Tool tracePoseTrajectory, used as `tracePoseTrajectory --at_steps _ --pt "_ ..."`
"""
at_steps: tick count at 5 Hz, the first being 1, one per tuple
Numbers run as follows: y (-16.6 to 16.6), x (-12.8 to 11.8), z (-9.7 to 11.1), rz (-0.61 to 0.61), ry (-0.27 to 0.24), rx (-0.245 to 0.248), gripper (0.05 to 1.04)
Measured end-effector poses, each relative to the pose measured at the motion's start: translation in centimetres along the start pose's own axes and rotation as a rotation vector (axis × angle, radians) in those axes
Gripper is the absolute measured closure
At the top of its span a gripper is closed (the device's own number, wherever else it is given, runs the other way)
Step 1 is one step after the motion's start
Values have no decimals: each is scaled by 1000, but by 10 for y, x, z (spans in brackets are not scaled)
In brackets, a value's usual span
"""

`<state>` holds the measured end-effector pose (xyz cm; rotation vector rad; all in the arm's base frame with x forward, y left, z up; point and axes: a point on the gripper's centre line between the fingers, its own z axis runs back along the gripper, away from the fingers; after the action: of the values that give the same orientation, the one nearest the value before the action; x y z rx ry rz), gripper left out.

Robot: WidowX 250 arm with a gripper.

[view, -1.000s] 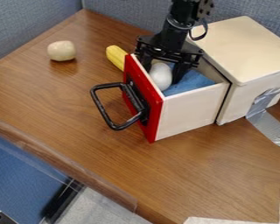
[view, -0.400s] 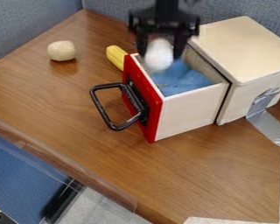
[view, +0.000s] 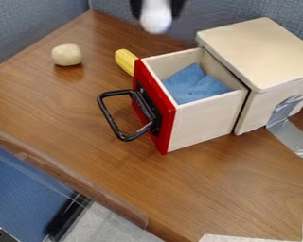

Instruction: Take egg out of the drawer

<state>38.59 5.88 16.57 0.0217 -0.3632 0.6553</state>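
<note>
End effector (view: 157, 9): gripping egg (view: 156, 22), one finger each side, spread about egg-wide.
Egg: out of drawer (view: 208, 123), in the air past its far side, near top edge of view.
Drawer: open, blue cloth (view: 195, 90) inside.
Counts: 1 egg, 1 drawer, 1 handle (view: 110, 117), 1 box (view: 262, 52), 1 cloth; on counter (view: 65, 118), 1 yellow item (view: 124, 60) and 1 pale lump (view: 66, 55).
Cut off: end effector's upper part, by top edge; box, by right edge.
Hidden: yellow item's near end, behind drawer front.
Hard to see: egg and fingers, blurred; exact finger contact, cannot tell.
</note>
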Motion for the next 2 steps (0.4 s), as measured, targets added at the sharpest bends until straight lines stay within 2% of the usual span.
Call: tracePoseTrajectory --at_steps 1,2 --pt "27 18 -41 43 5 110 275" --pt "51 25 -62 78 8 169 275"
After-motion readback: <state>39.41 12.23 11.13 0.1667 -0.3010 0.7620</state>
